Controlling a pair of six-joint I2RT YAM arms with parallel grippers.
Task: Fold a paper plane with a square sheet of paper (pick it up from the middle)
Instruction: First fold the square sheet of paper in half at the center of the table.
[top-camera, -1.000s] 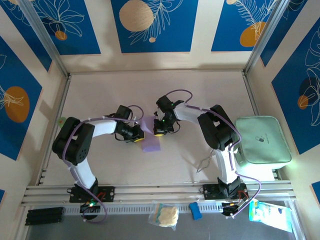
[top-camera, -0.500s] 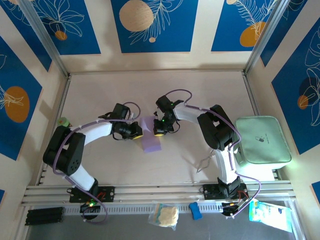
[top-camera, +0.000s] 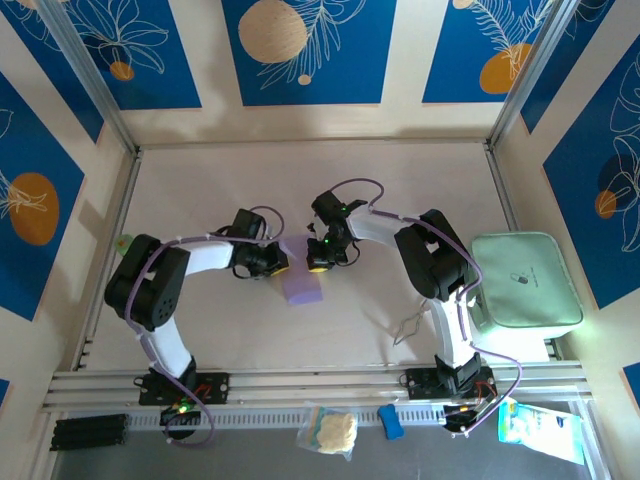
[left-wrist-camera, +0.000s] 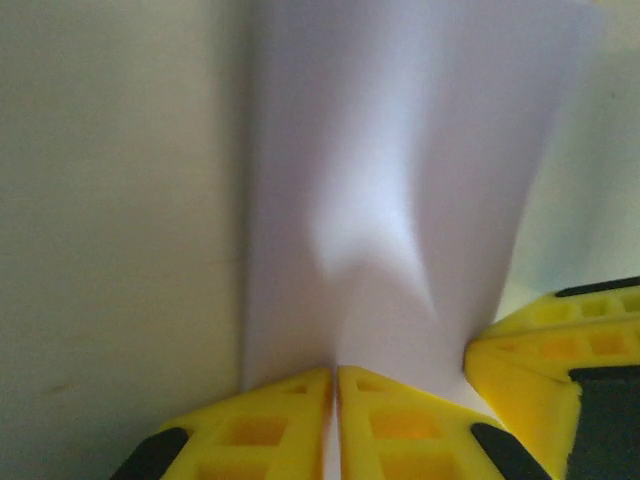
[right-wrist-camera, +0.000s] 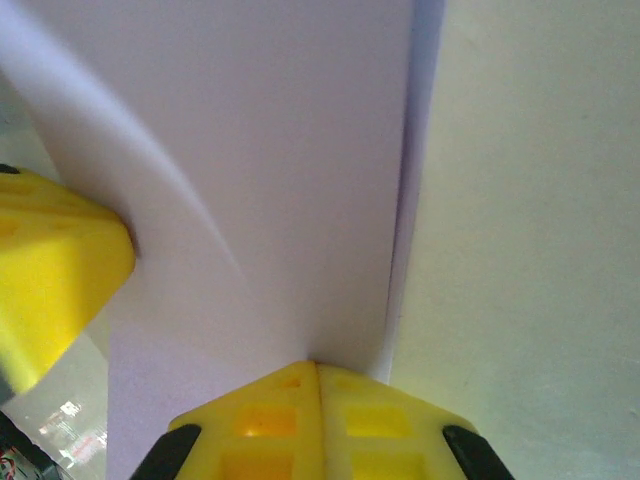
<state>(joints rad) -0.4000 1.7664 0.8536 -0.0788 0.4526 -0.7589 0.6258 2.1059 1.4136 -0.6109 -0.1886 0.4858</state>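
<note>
1. From above, we see the left claw (top-camera: 274, 266) and the right claw (top-camera: 320, 263) facing each other, close together, near the middle of the worktop (top-camera: 400, 180).
2. Between them is the square sheet of paper (top-camera: 300, 284), lavender. Its near part spreads toward the arm bases.
3. In the left wrist view, the left claw's yellow tips are pinched together on one edge of the sheet, and the paper buckles just ahead of them.
4. In the right wrist view, the right claw's tips are likewise clamped on the sheet's edge.
5. A mint-green tray (top-camera: 525, 280) sits at the right side, well apart from the paper.
</note>
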